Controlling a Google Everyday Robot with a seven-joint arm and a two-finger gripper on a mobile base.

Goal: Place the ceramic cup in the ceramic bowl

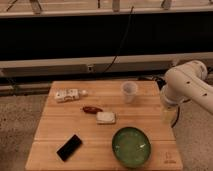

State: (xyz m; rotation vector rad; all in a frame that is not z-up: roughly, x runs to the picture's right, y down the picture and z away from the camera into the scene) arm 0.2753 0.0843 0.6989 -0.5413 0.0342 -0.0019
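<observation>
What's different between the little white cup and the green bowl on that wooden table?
The cup is plain white; the bowl is glossy mottled green. The cup is small and narrow; the bowl is much wider and shallower. The cup stands near the far edge of the table, the bowl near its front edge. Both sit upright and untouched: the robot's tool hangs by the table's right edge, holding neither.

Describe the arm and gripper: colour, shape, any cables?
The arm is smooth white with bulky rounded joint housings; small dark dots show on it, and a black cable hangs near its wrist. The gripper, below it at the right edge of the wooden table, looks slimmer and pale grey-cream.
</observation>
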